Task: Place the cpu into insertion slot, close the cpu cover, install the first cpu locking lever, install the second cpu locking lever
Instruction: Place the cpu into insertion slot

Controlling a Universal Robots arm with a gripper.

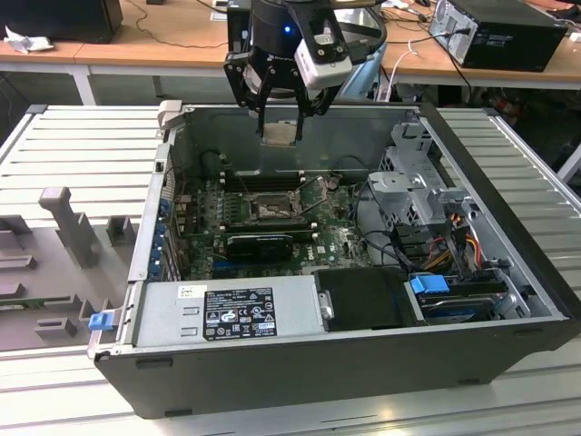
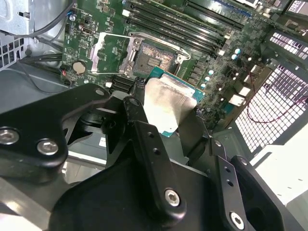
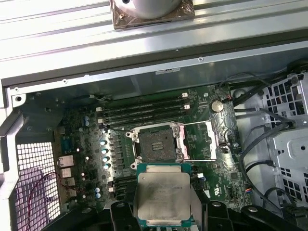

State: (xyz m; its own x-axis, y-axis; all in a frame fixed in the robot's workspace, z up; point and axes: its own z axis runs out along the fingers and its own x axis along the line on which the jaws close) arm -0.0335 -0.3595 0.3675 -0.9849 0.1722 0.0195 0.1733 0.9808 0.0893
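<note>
Jaws clamped on the cpu (image 3: 163, 195) hung well above the motherboard (image 3: 77, 126), where the insertion slot (image 3: 156, 144) lay bare beneath them, its cpu cover (image 3: 204, 140) swung open; by appearances, the cpu was picked up but not yet inserted.

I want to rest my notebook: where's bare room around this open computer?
The ribbed grey table on the exterior view's right of the case is bare. Grey fixtures crowd its other side. Inside is packed: cables, motherboard, insertion slot; the jaws hold the cpu above.
</note>
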